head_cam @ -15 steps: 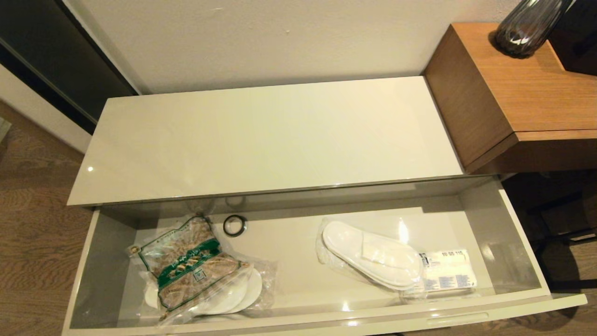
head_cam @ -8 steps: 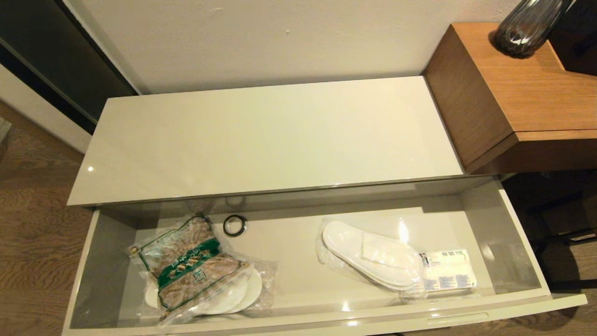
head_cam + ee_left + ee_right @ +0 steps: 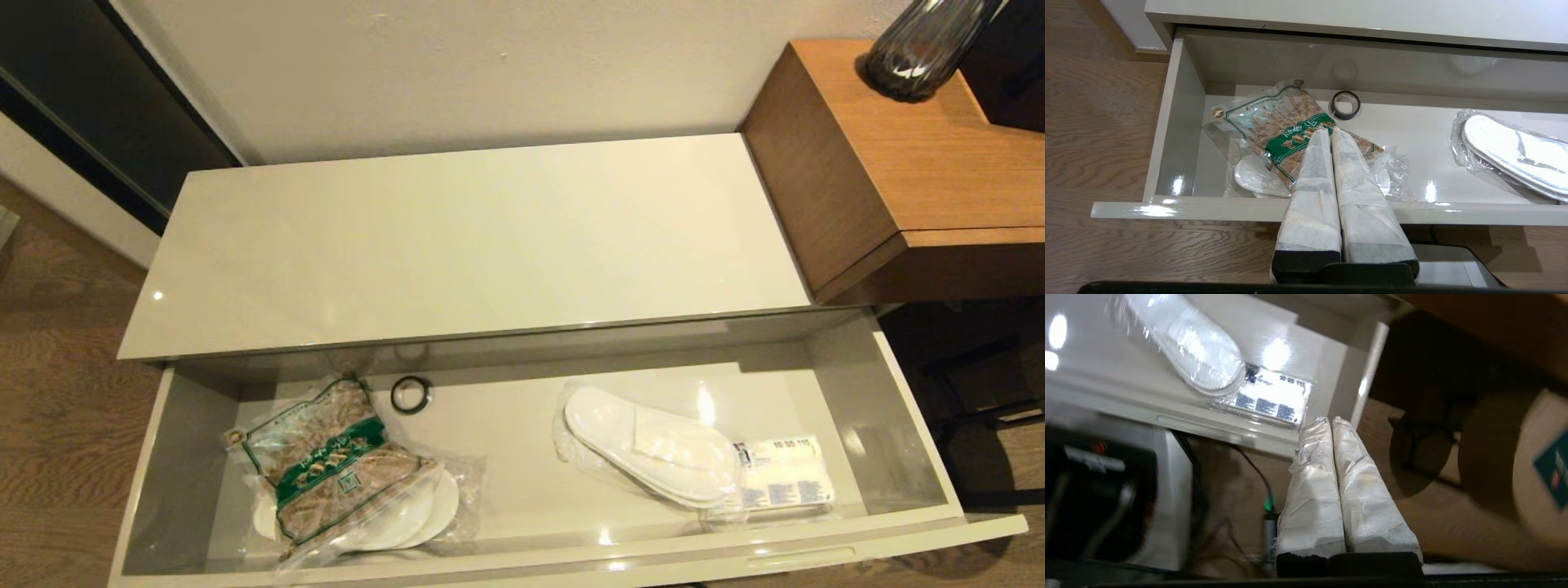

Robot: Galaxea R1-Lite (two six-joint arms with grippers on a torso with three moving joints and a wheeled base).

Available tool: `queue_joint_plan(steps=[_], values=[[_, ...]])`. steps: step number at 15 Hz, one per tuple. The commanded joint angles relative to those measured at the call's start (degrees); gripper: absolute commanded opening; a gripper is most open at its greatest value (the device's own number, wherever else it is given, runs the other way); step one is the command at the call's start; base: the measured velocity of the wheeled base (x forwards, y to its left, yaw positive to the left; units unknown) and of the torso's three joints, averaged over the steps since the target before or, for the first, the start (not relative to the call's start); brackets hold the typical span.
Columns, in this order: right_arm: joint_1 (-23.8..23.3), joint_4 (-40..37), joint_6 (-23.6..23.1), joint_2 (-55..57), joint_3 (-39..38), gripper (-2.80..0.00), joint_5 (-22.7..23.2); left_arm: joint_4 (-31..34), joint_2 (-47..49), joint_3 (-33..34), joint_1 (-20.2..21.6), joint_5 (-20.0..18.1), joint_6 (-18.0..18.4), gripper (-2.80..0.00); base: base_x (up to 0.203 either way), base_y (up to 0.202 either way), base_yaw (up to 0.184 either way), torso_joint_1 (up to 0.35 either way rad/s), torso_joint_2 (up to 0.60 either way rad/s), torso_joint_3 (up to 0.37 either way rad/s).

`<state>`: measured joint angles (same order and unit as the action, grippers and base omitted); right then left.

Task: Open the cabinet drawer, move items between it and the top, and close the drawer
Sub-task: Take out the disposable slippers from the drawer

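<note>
With the cabinet drawer [image 3: 522,482] pulled open, the right pincer [image 3: 1331,421] hangs clenched and empty outside its front corner, slippers [image 3: 1188,347] and blue-label packet [image 3: 1271,401] just beyond inside. Left pincer [image 3: 1329,132] is clenched, empty, before the green-labelled bag [image 3: 1290,130]. Cabinet top [image 3: 473,245] sits bare.

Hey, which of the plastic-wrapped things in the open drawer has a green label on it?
The bag of brown contents at the drawer's left end; the wrapped slippers and blue-labelled packet at the right show no green.
</note>
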<state>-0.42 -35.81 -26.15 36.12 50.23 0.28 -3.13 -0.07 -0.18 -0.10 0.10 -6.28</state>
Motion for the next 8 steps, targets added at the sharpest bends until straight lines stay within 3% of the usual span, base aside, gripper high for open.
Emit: queue_joint_plan(steps=[1, 4, 8], values=[[2.2, 6.7, -8.4, 18.6, -0.1, -2.8, 1.5, 0.0, 0.1, 0.0, 0.0, 0.0, 0.0, -2.8, 0.0, 0.0, 0.0, 0.0, 0.0, 0.0], [9.8, 10.6, -14.4, 36.4, 10.1, -2.8, 0.9, 0.0, 0.1, 0.0, 0.0, 0.1, 0.0, -2.8, 0.0, 0.0, 0.0, 0.0, 0.0, 0.0], [17.9, 4.3, -19.8, 52.6, 27.0, -2.8, -6.2, 0.0, 0.1, 0.0, 0.0, 0.0, 0.0, -2.8, 0.0, 0.0, 0.0, 0.0, 0.0, 0.0]])
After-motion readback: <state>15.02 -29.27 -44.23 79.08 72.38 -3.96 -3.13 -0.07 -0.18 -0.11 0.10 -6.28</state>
